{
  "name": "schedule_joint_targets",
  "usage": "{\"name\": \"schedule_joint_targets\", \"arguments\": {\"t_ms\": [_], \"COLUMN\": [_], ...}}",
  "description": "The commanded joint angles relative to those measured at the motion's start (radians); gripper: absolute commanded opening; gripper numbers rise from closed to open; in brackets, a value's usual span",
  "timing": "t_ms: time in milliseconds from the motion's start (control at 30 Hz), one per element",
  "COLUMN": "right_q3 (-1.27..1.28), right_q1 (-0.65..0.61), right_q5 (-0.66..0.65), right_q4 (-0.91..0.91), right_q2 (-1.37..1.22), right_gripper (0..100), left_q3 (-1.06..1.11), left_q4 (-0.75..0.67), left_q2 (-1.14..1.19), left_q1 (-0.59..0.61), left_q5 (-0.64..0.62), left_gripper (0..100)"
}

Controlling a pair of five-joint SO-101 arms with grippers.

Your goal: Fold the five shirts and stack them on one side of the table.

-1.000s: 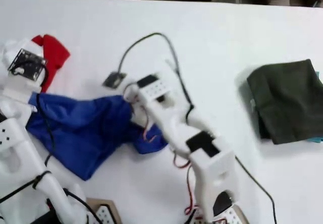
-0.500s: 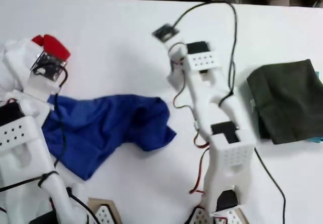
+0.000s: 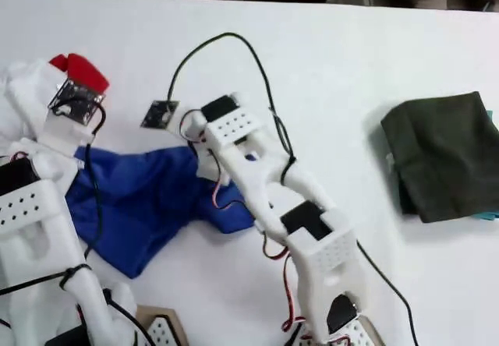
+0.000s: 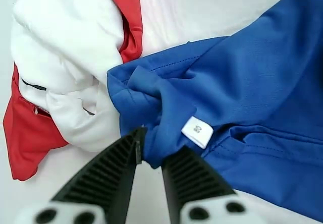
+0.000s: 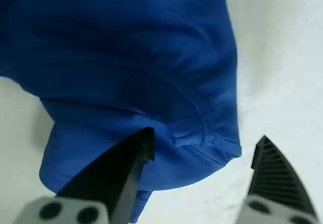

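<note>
A blue shirt lies crumpled on the white table left of centre. My left gripper is shut on a fold of the blue shirt near its white tag; the high view has that gripper at the shirt's left end. A red and white shirt lies bunched at the far left, also seen as the red and white shirt beside the blue one. My right gripper stands open over the blue shirt's other edge, and sits at the gripper spot in the high view. A folded dark green shirt rests at the right.
Black cables loop above the right arm over the table's middle. A small teal edge peeks from under the dark green shirt. Bare white table stretches along the far side and between the arm and the stack.
The right arm swung away toward the far centre, then came back down to the blue shirt's right edge. The left arm kept the shirt's left end, and the cloth stayed mostly in place.
</note>
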State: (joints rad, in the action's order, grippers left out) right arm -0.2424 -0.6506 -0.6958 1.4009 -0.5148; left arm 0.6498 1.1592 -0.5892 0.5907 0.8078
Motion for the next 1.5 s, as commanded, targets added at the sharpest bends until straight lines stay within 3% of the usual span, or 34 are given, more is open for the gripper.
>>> {"name": "schedule_joint_targets", "arguments": {"t_ms": [0,267,333,467,533,867,1100,1267,1467], "right_q3": [-0.003,-0.006,-0.006,-0.066,-0.104,-0.456,-0.690,-0.841,-1.062], "right_q1": [-0.008,-0.008,-0.004,0.028,0.065,0.326,0.392,0.426,0.421], "right_q5": [-0.011,-0.012,-0.012,-0.006,-0.009,-0.071,-0.072,-0.068,0.018], "right_q4": [-0.022,0.001,-0.002,-0.001,0.002,-0.010,-0.015,-0.013,0.251], "right_q2": [-0.024,-0.153,-0.163,-0.174,-0.173,-0.179,-0.340,-0.515,-0.519], "right_gripper": [31.9,31.0,24.1,0.5,4.2,2.1,2.1,2.6,19.5], "left_q3": [-0.002,-0.012,-0.012,-0.010,-0.007,0.076,0.183,0.266,0.360], "left_q4": [-0.011,-0.017,-0.017,-0.012,-0.012,-0.018,-0.018,-0.068,-0.196], "left_q2": [-0.018,-0.018,-0.018,-0.018,-0.018,-0.012,-0.012,-0.012,-0.012], "left_q1": [-0.008,0.021,0.021,0.021,0.023,0.006,-0.087,-0.183,-0.198], "left_q5": [-0.009,-0.008,-0.008,-0.008,-0.008,-0.008,-0.009,-0.110,-0.133], "left_gripper": [3,3,3,3,3,3,3,3,3]}}
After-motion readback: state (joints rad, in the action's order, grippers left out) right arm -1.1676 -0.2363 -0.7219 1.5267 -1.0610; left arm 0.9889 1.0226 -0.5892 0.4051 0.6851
